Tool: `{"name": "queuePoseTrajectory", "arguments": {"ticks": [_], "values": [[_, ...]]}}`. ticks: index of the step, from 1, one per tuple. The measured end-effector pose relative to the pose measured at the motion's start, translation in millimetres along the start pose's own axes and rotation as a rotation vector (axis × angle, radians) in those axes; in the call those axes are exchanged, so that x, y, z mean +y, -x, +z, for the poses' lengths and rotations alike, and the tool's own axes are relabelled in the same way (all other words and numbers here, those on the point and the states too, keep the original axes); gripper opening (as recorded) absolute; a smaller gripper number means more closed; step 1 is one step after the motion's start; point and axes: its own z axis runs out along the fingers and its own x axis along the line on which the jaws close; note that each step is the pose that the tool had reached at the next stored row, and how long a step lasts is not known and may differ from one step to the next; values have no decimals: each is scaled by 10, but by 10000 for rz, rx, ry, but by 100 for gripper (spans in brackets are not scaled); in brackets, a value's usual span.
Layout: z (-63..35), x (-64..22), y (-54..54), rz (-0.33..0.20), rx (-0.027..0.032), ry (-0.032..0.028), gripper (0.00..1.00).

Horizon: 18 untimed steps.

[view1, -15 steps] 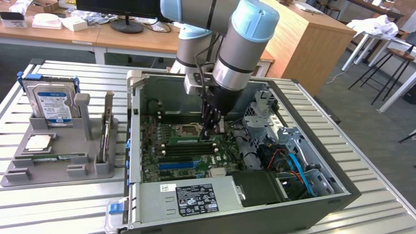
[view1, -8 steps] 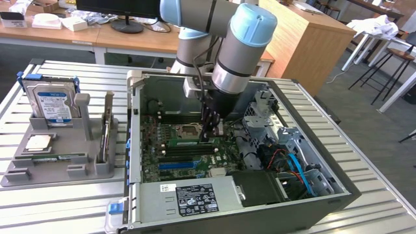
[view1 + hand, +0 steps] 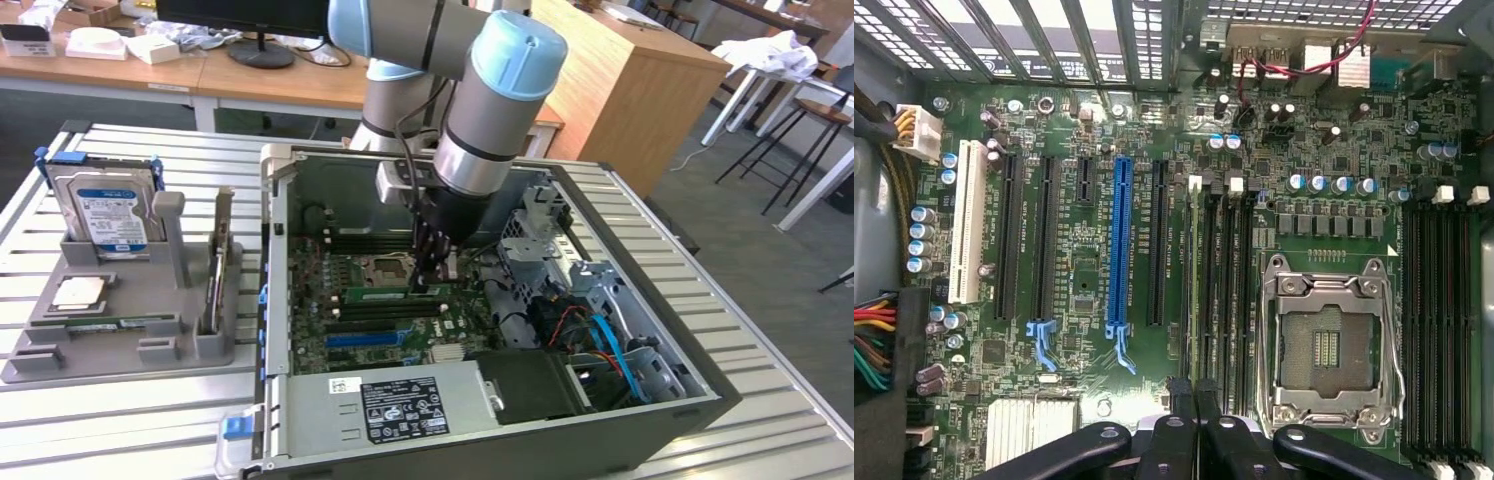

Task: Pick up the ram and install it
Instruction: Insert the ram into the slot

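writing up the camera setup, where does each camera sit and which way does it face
Exterior view: off the arm, above and beside the open computer case, looking down at a slant into it; shows the arm and its shut hand at the ram on the motherboard.
Wrist view: on the wrist, facing straight down at the motherboard; the hand's dark fingers show, closed together.
Shared: the motherboard, its empty CPU socket and blue slot.

Green ram (image 3: 387,293) — on edge, on motherboard (image 3: 315,292)
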Motion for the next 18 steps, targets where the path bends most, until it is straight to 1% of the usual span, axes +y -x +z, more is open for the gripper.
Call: {"name": "queuePoseTrajectory", "arguments": {"ticks": [4,7,15,18], "values": [[4,20,2,0,-2,-5,11],[5,20,2,-1,0,-5,11],[56,16,1,0,-1,-5,11],[56,16,0,0,1,-4,11]]}}
